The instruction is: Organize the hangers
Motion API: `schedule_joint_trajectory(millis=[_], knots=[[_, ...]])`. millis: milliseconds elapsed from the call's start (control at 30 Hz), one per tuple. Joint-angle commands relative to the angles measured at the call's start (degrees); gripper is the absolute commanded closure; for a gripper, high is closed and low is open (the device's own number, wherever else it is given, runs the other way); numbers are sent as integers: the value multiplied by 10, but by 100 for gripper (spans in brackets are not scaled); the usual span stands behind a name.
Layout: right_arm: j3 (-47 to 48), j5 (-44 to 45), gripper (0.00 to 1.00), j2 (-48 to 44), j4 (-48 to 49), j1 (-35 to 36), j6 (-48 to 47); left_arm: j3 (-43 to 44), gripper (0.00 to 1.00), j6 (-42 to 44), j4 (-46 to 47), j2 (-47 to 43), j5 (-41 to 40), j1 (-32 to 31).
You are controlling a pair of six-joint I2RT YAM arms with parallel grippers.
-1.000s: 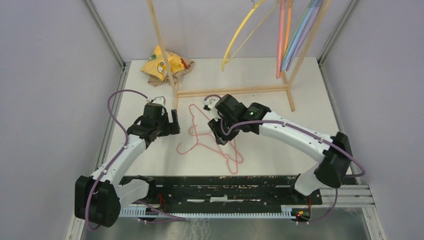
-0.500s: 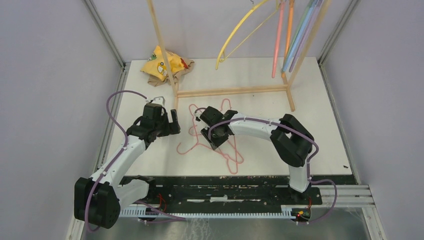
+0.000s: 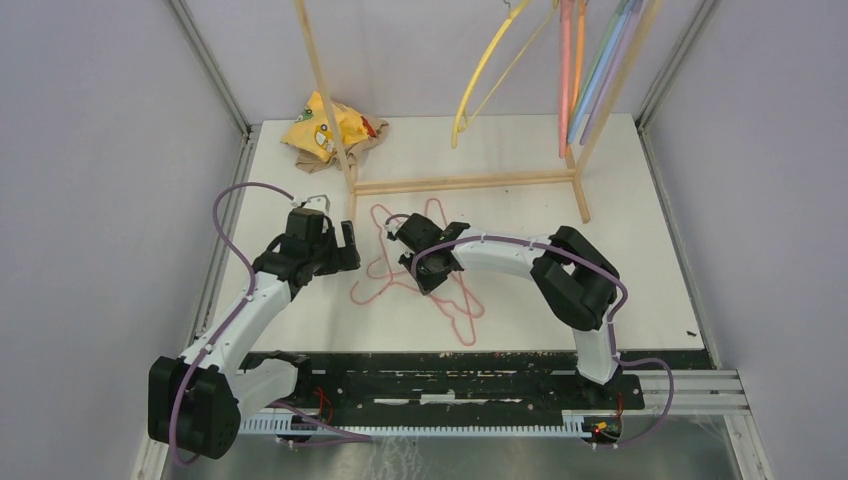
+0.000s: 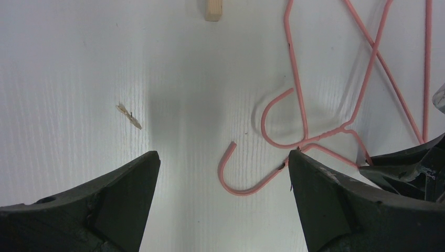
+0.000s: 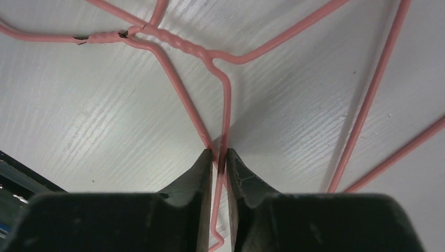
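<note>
Two tangled pink hangers (image 3: 465, 330) lie flat on the white table between the arms. My right gripper (image 3: 425, 268) is low over them, shut on one pink hanger wire just below its twisted neck (image 5: 183, 44); the wire runs between its closed jaws (image 5: 219, 156). My left gripper (image 3: 345, 245) is open and empty just left of the tangle, with a pink hook (image 4: 246, 184) on the table between its spread fingertips (image 4: 223, 160). Yellow (image 3: 485, 65), pink and orange (image 3: 567, 70), and blue, green and lavender hangers (image 3: 600, 70) hang on the rack at the back.
The light wooden rack (image 3: 460, 184) stands at the back; its foot end (image 4: 213, 9) is just ahead of my left gripper. A crumpled yellow bag (image 3: 325, 125) lies at the back left. A small scrap (image 4: 129, 115) lies on the table.
My right arm folded at the elbow and its gripper moved down and slightly left, dragging the pink hangers a little left and back. The hanging hangers swing. The left arm has barely moved.
</note>
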Motion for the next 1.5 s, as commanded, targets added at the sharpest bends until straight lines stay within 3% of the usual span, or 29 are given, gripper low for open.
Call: schedule_joint_trajectory(millis=[0, 100, 400, 567, 900, 1067, 1200, 1467], knots=[[5, 3, 87, -26, -1, 0, -2, -1, 1, -10, 12, -14, 0, -1], [14, 19, 99, -70, -15, 0, -2, -6, 1, -10, 17, -19, -2, -1], [108, 107, 100, -179, -99, -3, 6, -9, 1, -25, 34, -53, -26, -1], [150, 85, 100, -208, -88, -11, 46, -9, 1, -24, 43, -55, -23, -1], [352, -27, 99, -128, -22, -11, 165, -14, 1, -29, 55, -52, 3, -1], [493, -69, 99, -42, 16, -12, 225, -19, 0, -37, 58, -60, 11, -1], [610, -56, 99, 16, 15, -13, 237, -19, 1, -37, 57, -69, 11, -1], [577, 20, 99, -9, 139, -49, 263, -26, 0, -39, 49, -83, 8, -1]])
